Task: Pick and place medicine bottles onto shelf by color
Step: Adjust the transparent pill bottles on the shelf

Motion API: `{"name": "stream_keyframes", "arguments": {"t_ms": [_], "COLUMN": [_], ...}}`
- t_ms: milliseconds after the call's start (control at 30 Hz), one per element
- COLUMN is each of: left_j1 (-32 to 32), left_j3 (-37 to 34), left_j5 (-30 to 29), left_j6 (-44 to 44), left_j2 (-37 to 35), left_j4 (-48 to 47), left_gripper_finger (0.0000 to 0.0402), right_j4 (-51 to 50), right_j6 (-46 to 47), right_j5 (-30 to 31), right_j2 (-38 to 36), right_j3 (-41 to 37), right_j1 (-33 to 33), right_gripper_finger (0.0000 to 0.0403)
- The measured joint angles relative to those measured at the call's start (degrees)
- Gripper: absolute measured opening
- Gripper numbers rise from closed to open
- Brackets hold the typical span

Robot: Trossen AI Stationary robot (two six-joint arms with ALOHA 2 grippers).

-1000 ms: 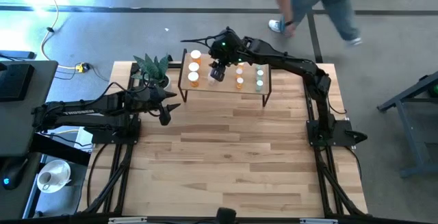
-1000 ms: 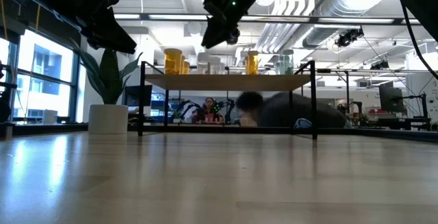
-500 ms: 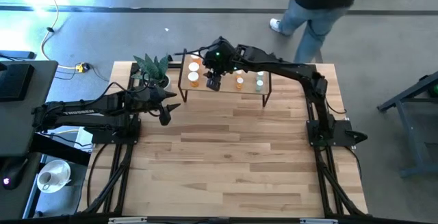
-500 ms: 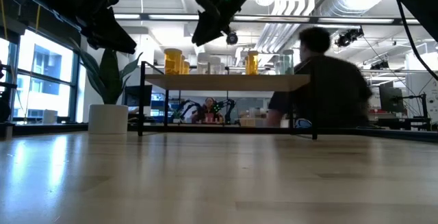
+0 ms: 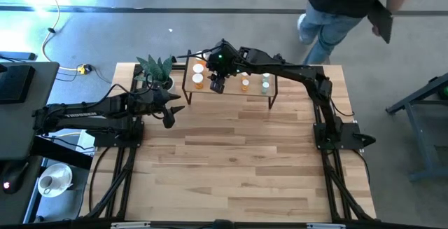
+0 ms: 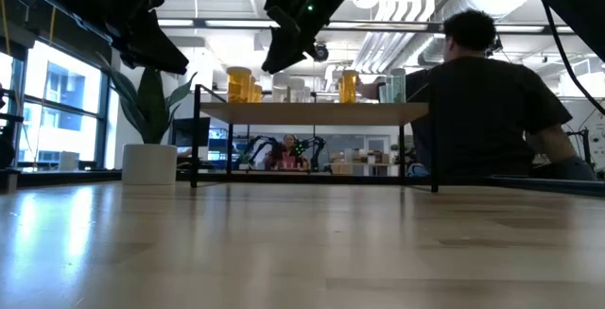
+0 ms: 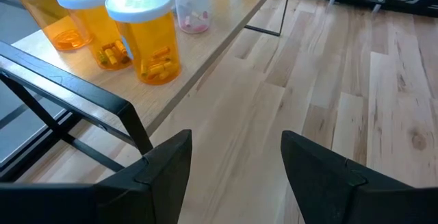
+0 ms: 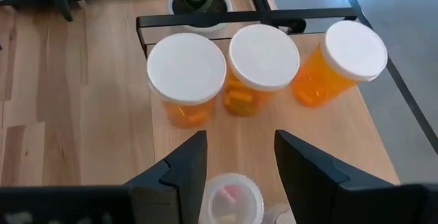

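Observation:
The shelf (image 5: pixel 238 94) stands at the table's far edge. On its left end stand three large orange bottles (image 8: pixel 186 77); farther right are clear ones (image 6: pixel 295 90), small orange ones (image 5: pixel 245 83) and pale green ones (image 5: pixel 266 82). My right gripper (image 5: pixel 218 83) hangs over the shelf just right of the large orange bottles, part open and empty above a small clear bottle with a white cap (image 8: pixel 234 198). My left gripper (image 7: pixel 236 148) waits open above the table, off the shelf's left end. My right gripper has nothing between its two fingers. The fingers slant down toward the table's far left. The small clear bottle stands upright, cap up, on the shelf board. Its lower part is out of the picture.
A potted plant (image 5: pixel 157 68) stands at the shelf's left end, close to my left gripper. One more clear bottle with pink pills (image 7: pixel 190 8) stands behind the orange ones. A person (image 6: pixel 492 111) is behind the table's far edge. Bare tabletop (image 5: pixel 231 166) lies in front of the shelf.
My right gripper has gone toward the table's left edge and a little down over the shelf, nearer the large orange bottles, with nothing between its fingers. The person behind the table has moved to the right.

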Motion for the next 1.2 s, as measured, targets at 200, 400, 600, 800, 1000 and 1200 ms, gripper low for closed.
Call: {"name": "stream_keyframes", "arguments": {"t_ms": [200,400,600,800,1000,1200], "left_j1": [0.0,0.0,0.0,0.0,0.0,0.02], "left_j3": [0.0,0.0,0.0,0.0,0.0,0.0], "left_j5": [-0.01,0.0,0.0,0.0,0.0,-0.02], "left_j6": [0.09,0.09,0.11,0.11,0.11,0.12], "left_j2": [0.0,0.0,0.0,0.0,0.0,0.0], "left_j4": [0.0,0.0,0.0,0.0,0.0,0.0], "left_gripper_finger": [0.0213,0.0213,0.0213,0.0213,0.0213,0.0213], "right_j4": [-1.19,-2.08,-3.13,-4.44,-5.64,-7.63], "right_j6": [0.21,0.2,0.22,0.21,0.22,0.66], "right_j5": [0.38,0.4,0.43,1.44,1.44,1.88], "right_j2": [0.0,0.0,0.0,0.0,-0.01,-0.41], "right_j3": [0.0,0.0,0.0,0.0,0.0,0.0], "right_j1": [-0.49,-0.39,-0.41,-0.39,0.05,0.05], "right_gripper_finger": [0.0162,0.0162,0.0162,0.0162,0.0162,0.0162]}}
